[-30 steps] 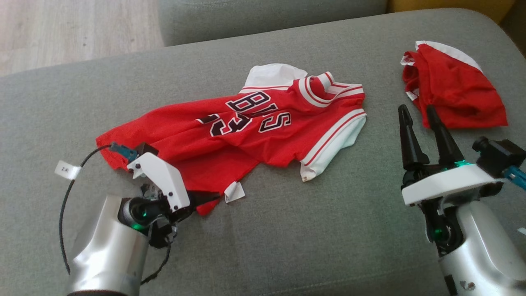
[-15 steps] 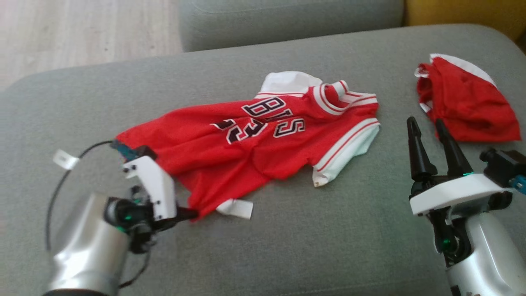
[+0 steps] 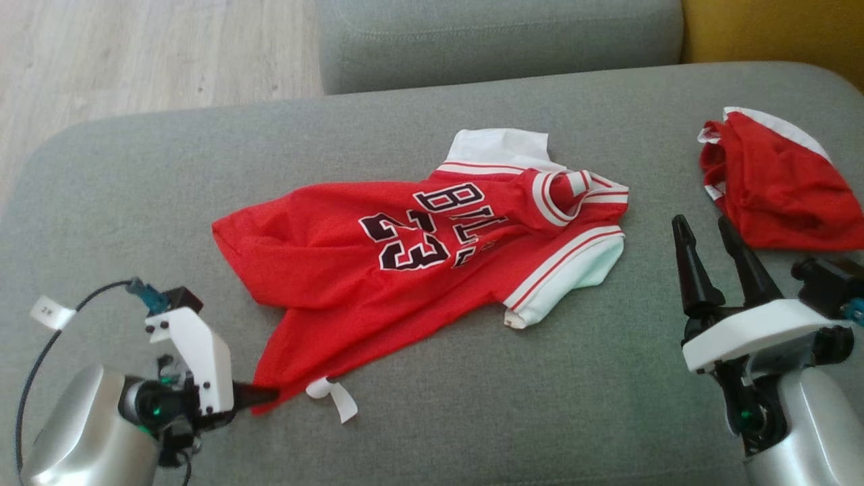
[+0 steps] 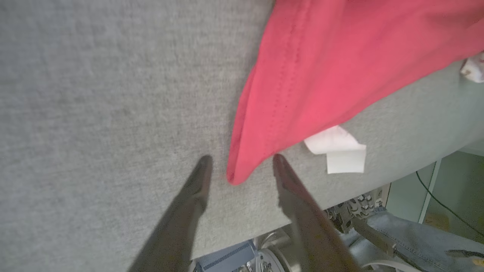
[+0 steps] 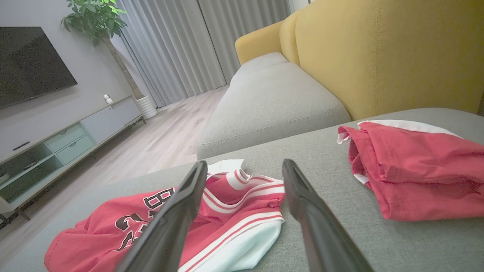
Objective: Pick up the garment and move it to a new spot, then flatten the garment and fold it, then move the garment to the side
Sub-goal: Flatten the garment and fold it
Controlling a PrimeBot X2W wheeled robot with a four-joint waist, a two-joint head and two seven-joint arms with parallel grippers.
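Judging by its wrinkles, you have the flattening only partly done: the thin red jersey (image 3: 405, 270) lies spread on the grey woven cushion (image 3: 472, 418), not yet folded. Your left gripper (image 4: 242, 158) stands parted around the stitched hem corner without pinching it. The right gripper (image 3: 700, 220) is wide open, beside the white striped sleeve (image 3: 574, 270).

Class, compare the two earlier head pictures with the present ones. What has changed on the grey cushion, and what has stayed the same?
The left gripper pulled the hem corner of the jersey toward the robot, stretching it flatter. Its fingers now stand apart around that corner. The right gripper stayed open and idle, and the other red garment lay unmoved.
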